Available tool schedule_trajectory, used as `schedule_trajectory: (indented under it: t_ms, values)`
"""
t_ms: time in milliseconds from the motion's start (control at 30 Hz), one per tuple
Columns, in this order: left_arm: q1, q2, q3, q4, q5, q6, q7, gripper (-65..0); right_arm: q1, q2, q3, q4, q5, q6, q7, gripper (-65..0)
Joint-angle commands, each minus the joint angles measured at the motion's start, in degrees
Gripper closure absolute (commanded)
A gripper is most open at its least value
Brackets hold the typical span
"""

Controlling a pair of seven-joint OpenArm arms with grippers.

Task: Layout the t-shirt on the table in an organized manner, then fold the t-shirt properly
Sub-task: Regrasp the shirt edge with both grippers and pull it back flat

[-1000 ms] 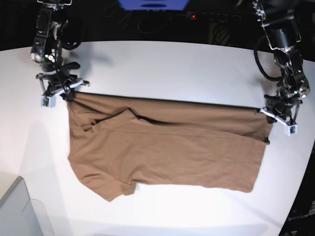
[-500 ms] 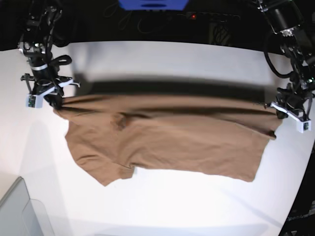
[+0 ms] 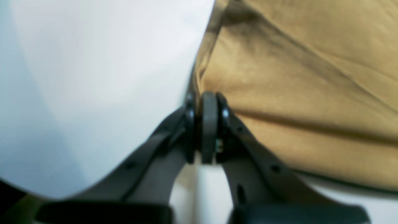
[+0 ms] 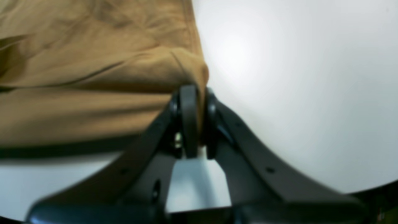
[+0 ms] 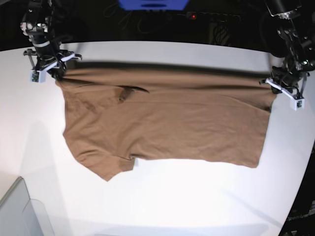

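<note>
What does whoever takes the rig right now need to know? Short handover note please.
Left gripper: shut on one top corner of the t-shirt.
Right gripper: shut on the other top corner.
The t-shirt hangs stretched between them, top edge raised, lower part spread on the table; one sleeve points toward the near edge.
Done: corners gripped, cloth pulled taut.
Left: lay it flat, smooth it, fold it.

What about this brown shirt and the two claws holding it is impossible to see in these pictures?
- Base view: the underside of the t-shirt is hidden by its own cloth.
- Left wrist view: blurred; the left gripper hides the pinched cloth edge.
- Right wrist view: blurred too; the right gripper covers its pinched corner.
- Base view: the upper arms are cut off by the top edge.
</note>
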Motion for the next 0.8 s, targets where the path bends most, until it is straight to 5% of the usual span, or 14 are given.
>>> schedule_trajectory:
  t_ms: [0,333,500,600,767]
  values:
    - [0.16,-1.33,-0.47,1.26,0.24,0.35,-0.89,-0.3,-0.48,0.39,0.38,0.88,-0.03,-0.44,1.42,0.0]
    - [2.36,-0.98,-0.47,0.83,0.32,0.35,-0.89,-1.0,-1.71,-1.89,0.21,-2.46,-0.3,-0.26,1.42,0.0]
    - [2.36,-0.89,-0.47,0.83,0.06,0.35,-0.89,-2.3,-1.71,-1.98,0.65,-4.31,-0.3,8.18,1.42,0.0]
    - [3.33,-0.8,-0.47,0.91,-0.12,0.35,-0.89,-10.6,-1.71,-1.98,0.65,-4.31,-0.3,8.71,1.15,-3.0]
    - [3.5,0.17,-0.56,1.53,0.15,0.35,-0.98,-27.7,-1.71,-1.98,0.65,-4.31,-0.3,8.71,1.15,-21.1]
